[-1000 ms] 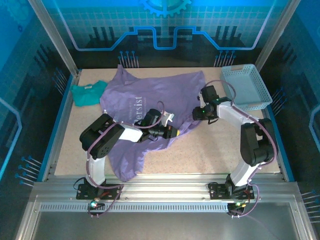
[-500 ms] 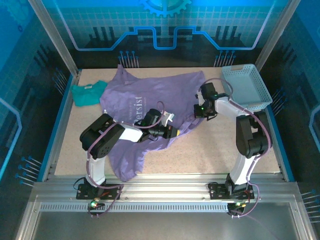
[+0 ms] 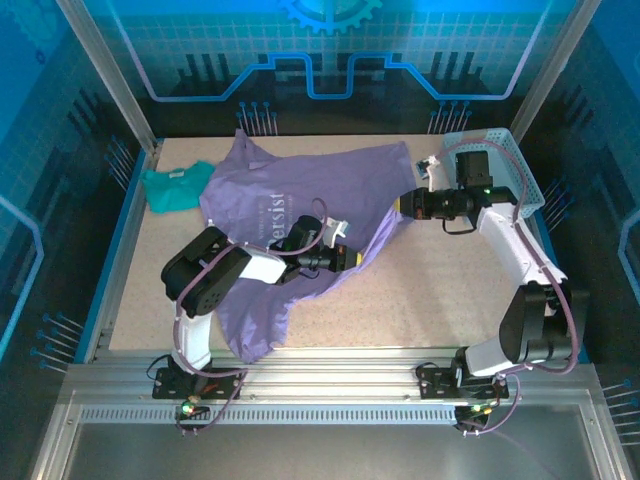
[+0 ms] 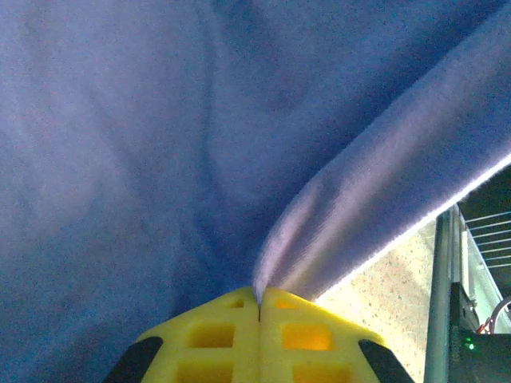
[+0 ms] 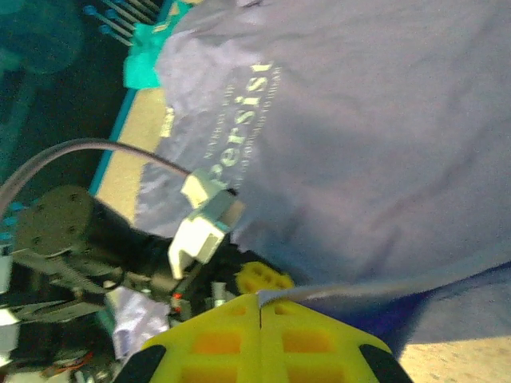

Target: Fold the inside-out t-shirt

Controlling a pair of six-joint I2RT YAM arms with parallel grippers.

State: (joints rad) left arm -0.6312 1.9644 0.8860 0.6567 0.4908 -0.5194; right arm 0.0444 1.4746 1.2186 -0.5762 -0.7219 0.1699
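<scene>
Top external, right end effector point(image 3: 403, 203) pinching t-shirt point(image 3: 290, 180) edge, table point(image 3: 430, 290) open

Top view looks down from high behind; both wrist views sit close on the t-shirt point(image 3: 300, 185) it also shows

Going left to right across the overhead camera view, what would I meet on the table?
teal-green shirt → lavender t-shirt → right gripper, pinching the t-shirt's right edge → blue basket

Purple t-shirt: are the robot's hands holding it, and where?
Yes. The left hand pinches a fold of the lavender cotton t-shirt; the right hand pinches its edge.
</scene>
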